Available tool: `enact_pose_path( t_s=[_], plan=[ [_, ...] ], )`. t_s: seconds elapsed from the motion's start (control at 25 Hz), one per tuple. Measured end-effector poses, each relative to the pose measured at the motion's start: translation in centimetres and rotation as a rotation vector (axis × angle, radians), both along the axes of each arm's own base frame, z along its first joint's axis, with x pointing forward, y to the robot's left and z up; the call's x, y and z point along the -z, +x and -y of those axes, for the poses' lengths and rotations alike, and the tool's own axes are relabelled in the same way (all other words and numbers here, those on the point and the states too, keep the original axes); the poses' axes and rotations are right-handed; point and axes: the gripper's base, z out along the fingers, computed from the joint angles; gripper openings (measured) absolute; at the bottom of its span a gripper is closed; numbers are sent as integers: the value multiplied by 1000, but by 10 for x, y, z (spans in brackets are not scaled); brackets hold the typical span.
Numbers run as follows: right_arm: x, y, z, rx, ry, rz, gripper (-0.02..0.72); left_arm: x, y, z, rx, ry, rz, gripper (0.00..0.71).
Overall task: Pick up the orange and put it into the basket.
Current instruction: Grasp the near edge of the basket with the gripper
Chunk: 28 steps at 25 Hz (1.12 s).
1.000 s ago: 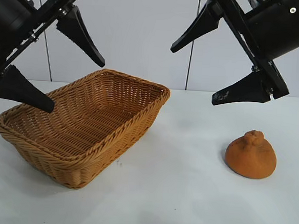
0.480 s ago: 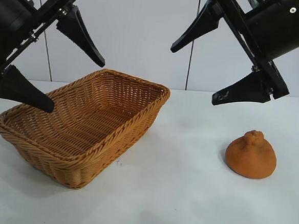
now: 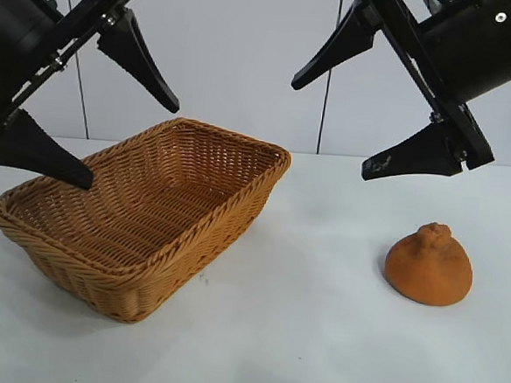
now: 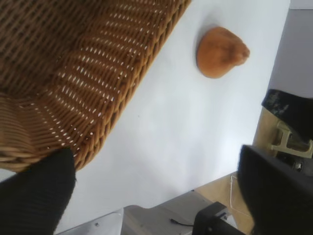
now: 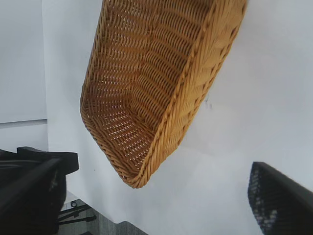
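Observation:
The orange (image 3: 429,264) sits on the white table at the right, dome-shaped with a lumpy knob on top; it also shows in the left wrist view (image 4: 221,52). The woven basket (image 3: 145,214) stands at the left, empty, and shows in both wrist views (image 4: 73,73) (image 5: 156,88). My right gripper (image 3: 335,123) is open, raised high above and left of the orange. My left gripper (image 3: 128,139) is open, raised over the basket's left part. Both are empty.
The white table (image 3: 315,336) stretches between the basket and the orange. A pale wall stands behind. The table's edge and rig parts (image 4: 215,220) show in the left wrist view.

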Motion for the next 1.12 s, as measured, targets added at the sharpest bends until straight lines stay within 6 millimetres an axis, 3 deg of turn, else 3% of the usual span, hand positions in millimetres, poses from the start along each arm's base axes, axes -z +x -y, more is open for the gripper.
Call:
enact_pose_path(
  t_s=[0.2, 0.44, 0.72, 0.88, 1.12],
  plan=[
    [0, 0, 0, 0, 0, 0, 694, 0, -2, 1, 15, -8, -23, 639],
    [0, 0, 0, 0, 0, 0, 694, -6, -19, 5, 79, 16, -102, 639],
    [0, 0, 0, -1, 0, -1, 694, -21, -35, -16, -186, 140, -179, 639],
    [0, 0, 0, -1, -1, 0, 694, -10, -38, -21, -344, 175, -230, 639],
    [0, 0, 0, -1, -1, 0, 694, 8, -48, -7, -429, 246, -192, 639]
  ],
)
